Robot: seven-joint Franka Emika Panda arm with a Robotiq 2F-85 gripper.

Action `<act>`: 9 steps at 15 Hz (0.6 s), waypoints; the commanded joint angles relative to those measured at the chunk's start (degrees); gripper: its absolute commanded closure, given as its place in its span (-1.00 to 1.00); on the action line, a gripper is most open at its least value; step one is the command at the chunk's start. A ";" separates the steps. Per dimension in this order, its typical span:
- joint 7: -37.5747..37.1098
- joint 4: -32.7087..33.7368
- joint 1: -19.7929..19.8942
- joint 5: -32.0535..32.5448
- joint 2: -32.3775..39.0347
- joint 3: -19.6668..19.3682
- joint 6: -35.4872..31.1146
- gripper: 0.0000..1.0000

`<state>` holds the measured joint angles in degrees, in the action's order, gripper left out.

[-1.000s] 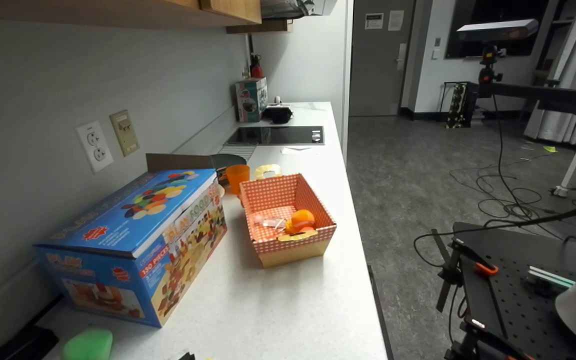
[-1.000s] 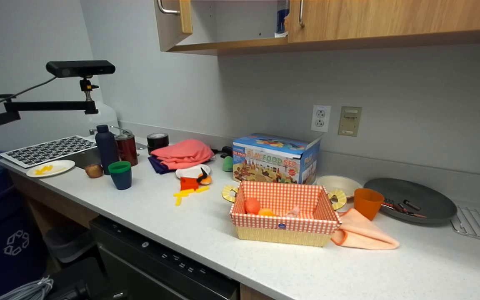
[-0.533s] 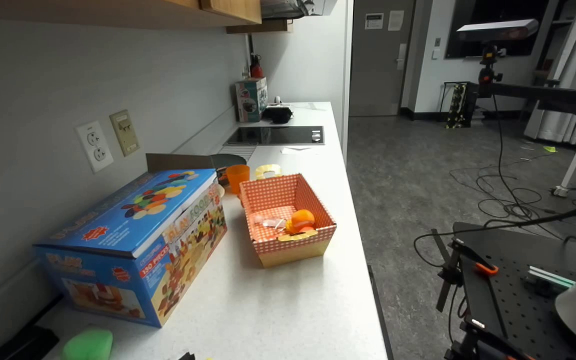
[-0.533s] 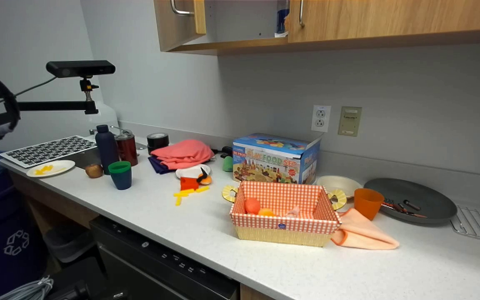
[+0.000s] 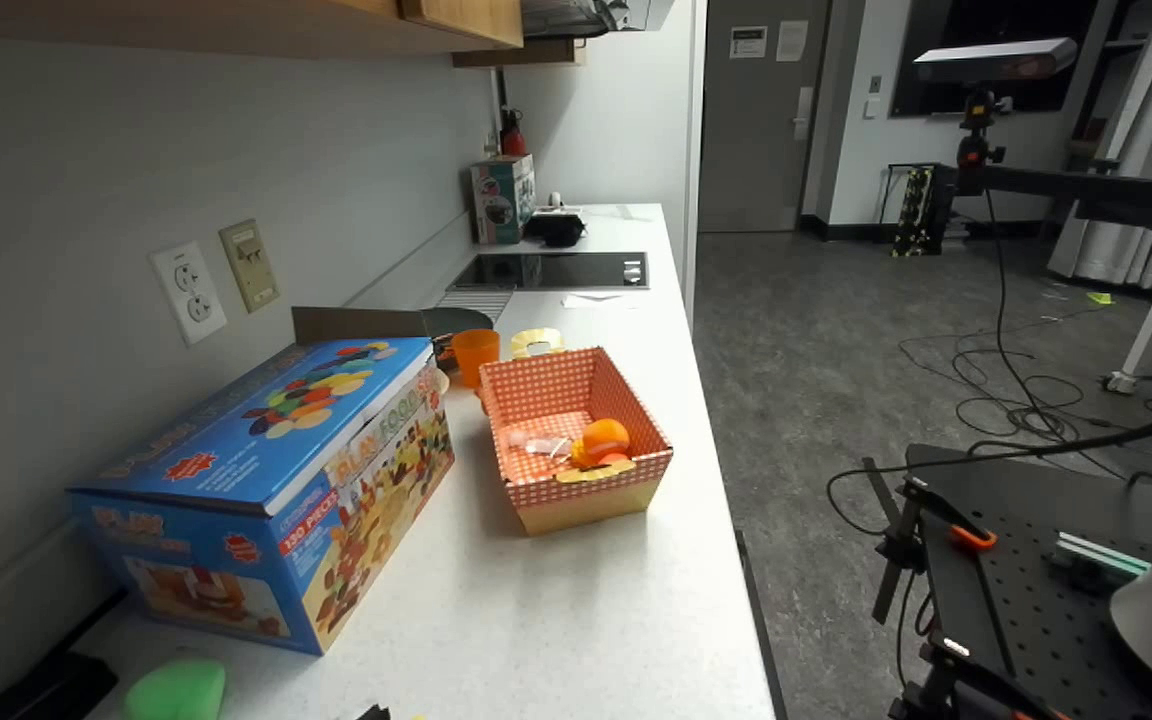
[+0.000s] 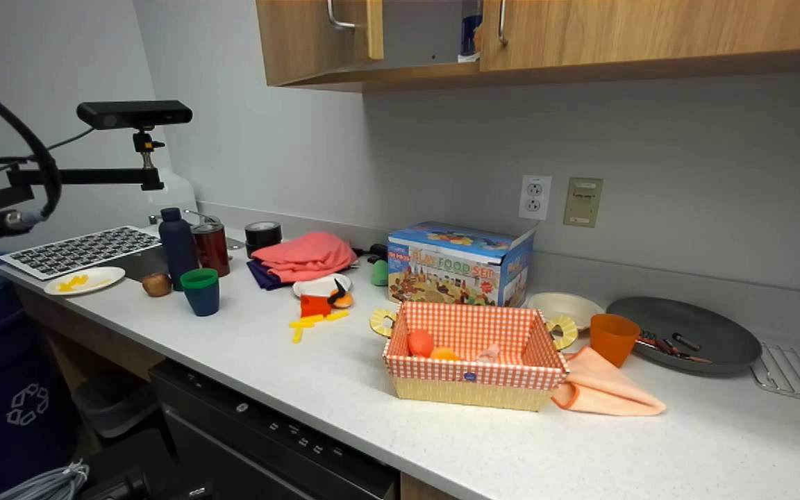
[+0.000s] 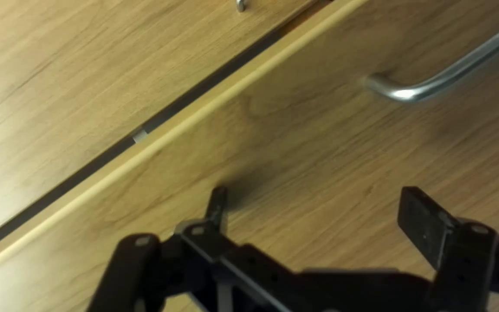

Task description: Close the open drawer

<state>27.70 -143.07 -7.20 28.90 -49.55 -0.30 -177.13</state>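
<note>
No open drawer shows; a wooden cabinet door [image 6: 320,42] with a metal handle [image 6: 337,17] stands partly open at the top of an exterior view. In the wrist view a wood panel [image 7: 301,143], apparently this door, fills most of the picture, with its metal handle [image 7: 448,76] at upper right. A dark gap separates its edge from a neighbouring wood panel [image 7: 59,65]. My gripper [image 7: 312,195] is open and empty in front of the panel. The left fingertip is very near it, with a shadow beside it; I cannot tell if it touches. The gripper is out of both exterior views.
The closed cabinet door [image 6: 650,35] is at the right. Below, the counter [image 6: 719,451] holds a checked basket [image 6: 469,396], a play food box [image 6: 442,274], an orange cup [image 6: 612,337] and a dark pan [image 6: 692,316]. A camera on an arm [image 6: 135,114] stands at left.
The cabinet door has swung toward closed, its free edge moving right in an exterior view, narrowing the opening. The black cable at the left edge of that view has moved right.
</note>
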 commanded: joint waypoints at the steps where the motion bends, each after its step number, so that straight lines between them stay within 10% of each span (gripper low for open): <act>1: 1.53 1.75 -1.30 -0.52 3.16 -1.49 -1.82 -1.00; 9: 4.39 2.33 -13.50 -3.21 2.99 -8.26 2.87 -1.00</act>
<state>28.30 -142.18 -13.01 28.32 -47.04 -4.61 -177.50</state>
